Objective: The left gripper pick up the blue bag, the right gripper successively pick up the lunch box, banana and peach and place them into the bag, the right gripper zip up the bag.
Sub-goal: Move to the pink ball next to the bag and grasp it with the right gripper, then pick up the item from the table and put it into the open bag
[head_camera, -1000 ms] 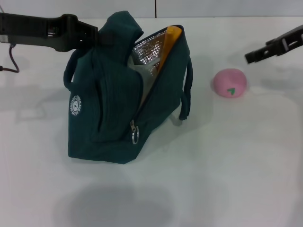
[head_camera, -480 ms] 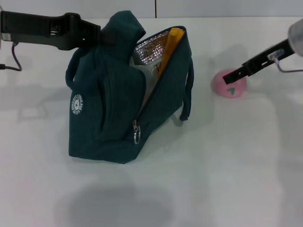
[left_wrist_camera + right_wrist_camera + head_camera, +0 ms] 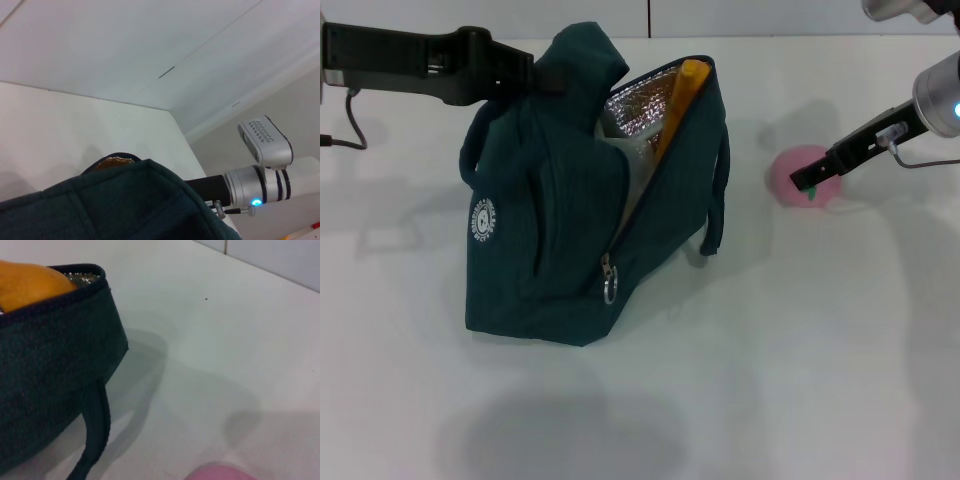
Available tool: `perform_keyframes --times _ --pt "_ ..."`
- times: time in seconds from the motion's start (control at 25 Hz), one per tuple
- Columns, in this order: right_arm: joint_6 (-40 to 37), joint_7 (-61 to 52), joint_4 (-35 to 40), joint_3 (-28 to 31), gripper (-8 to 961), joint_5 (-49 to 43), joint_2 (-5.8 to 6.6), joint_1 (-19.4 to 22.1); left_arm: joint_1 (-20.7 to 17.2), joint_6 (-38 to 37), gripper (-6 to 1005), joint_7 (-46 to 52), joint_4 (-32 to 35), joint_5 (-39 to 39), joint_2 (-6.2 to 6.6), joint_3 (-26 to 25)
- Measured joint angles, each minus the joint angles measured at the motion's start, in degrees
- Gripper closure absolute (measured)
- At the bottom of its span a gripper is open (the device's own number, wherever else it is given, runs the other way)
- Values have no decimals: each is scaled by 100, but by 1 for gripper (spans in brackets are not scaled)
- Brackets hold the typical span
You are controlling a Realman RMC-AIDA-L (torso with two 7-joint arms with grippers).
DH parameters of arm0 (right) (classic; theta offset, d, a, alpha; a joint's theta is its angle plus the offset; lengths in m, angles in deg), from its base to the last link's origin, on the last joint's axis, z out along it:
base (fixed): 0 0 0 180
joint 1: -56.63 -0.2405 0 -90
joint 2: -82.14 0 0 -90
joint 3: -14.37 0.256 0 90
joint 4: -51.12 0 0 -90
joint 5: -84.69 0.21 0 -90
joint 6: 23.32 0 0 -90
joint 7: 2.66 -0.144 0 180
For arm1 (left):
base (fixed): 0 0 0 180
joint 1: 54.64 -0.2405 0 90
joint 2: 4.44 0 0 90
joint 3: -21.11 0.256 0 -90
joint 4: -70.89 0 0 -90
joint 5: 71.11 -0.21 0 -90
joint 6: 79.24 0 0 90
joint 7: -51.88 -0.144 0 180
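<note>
The blue bag [image 3: 570,200] is held up at its top by the left gripper [image 3: 525,78], pinched on the fabric; the banana [image 3: 678,100] is already stood inside against the foil lining; the lunch box is probably in there too, though it is hidden. The peach [image 3: 798,175] is left on the table [image 3: 800,340]; the right gripper [image 3: 807,179] is at it, its fingers' spread not discernible; zipping remains.

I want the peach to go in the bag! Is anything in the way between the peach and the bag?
Nothing visible lies on the table between the peach and the blue bag. The right gripper is at the peach. The banana sticks up in the bag's opening.
</note>
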Motion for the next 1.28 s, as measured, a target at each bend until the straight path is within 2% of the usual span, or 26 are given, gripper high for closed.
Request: perform_keyframes --times 0.48,0.56,0.8,1.08,1.2,1.28 --pt "156 65 5 -310 170 3 0 38 7 0 921 -33 0 1 1 -3" --pt "161 68 7 -312 378 5 0 38 8 0 921 -34 0 1 1 -4" --pt "164 89 45 -315 623 45 0 60 8 0 921 -34 0 1 1 0" --pt "122 95 301 -190 718 142 4 222 9 9 920 -35 0 1 1 -10" --pt "31 95 980 -26 745 499 8 620 2 9 920 -35 0 2 1 -9" --pt "-25 95 1366 19 753 889 60 891 -13 10 920 -35 0 2 1 -19"
